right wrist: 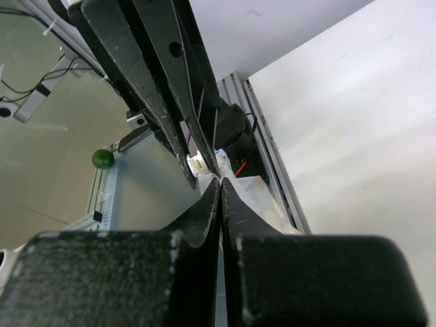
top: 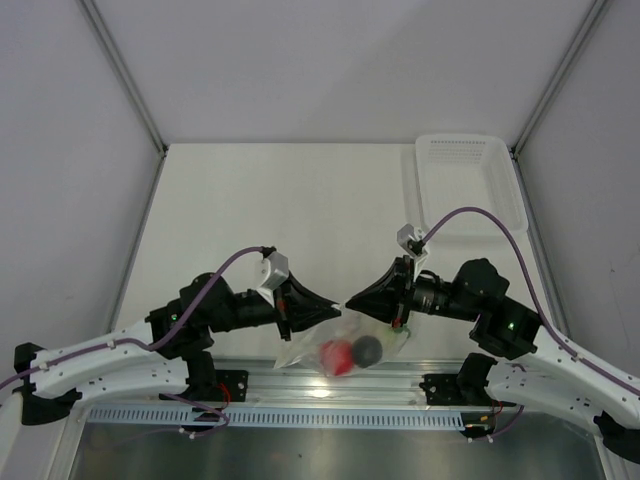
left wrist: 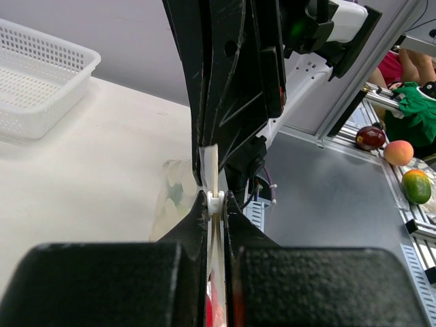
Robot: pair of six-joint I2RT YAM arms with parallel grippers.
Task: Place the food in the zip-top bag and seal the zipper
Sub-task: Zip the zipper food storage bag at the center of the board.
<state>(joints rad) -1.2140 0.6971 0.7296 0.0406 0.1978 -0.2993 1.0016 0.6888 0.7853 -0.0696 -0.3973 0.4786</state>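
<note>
Bag [top: 297, 350] top edge pinched in both jaws, food [top: 337, 356] inside

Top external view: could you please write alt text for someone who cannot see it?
The left gripper and right gripper meet tip to tip, shut on a clear zip-top bag holding a tomato, dark ball and radish.

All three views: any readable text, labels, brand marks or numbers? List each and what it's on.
No readable text in any view.
White ribbed plastic basket: no label.
Clear crinkly plastic bag: no print visible.
Black left arm, black right arm: no legible markings.
</note>
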